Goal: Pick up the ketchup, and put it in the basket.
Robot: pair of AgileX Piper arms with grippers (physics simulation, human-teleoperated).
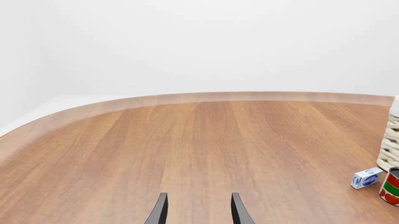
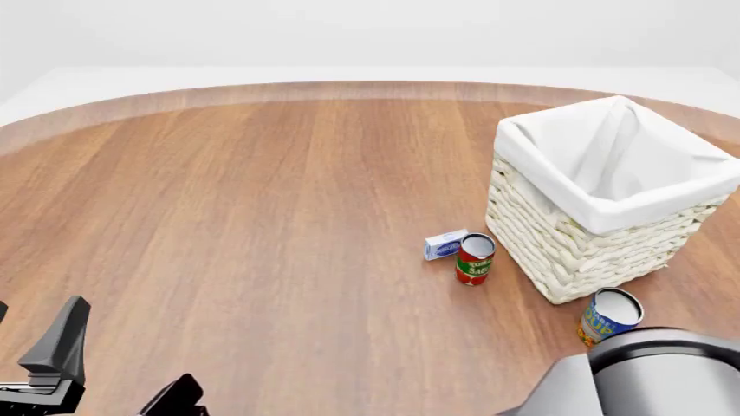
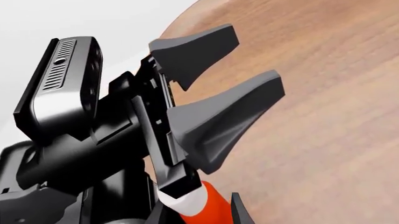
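Above wooden table (image 3: 324, 93), ketchup (image 3: 201, 205) sits between right fingers (image 3: 239, 213), seemingly gripped.

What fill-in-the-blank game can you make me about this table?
1. The square cream wicker basket has a ___ cloth lining.
2. The short red-green can stands beside a small blue-white ___.
3. The red-orange ketchup bottle shows only in the ___ wrist view.
Missing words: white; box; right.

Round wooden table (image 2: 255, 217): basket (image 2: 578, 238), tomato sauce can (image 2: 474, 258), small blue-white box (image 2: 444, 244), blue-yellow can (image 2: 607, 315)
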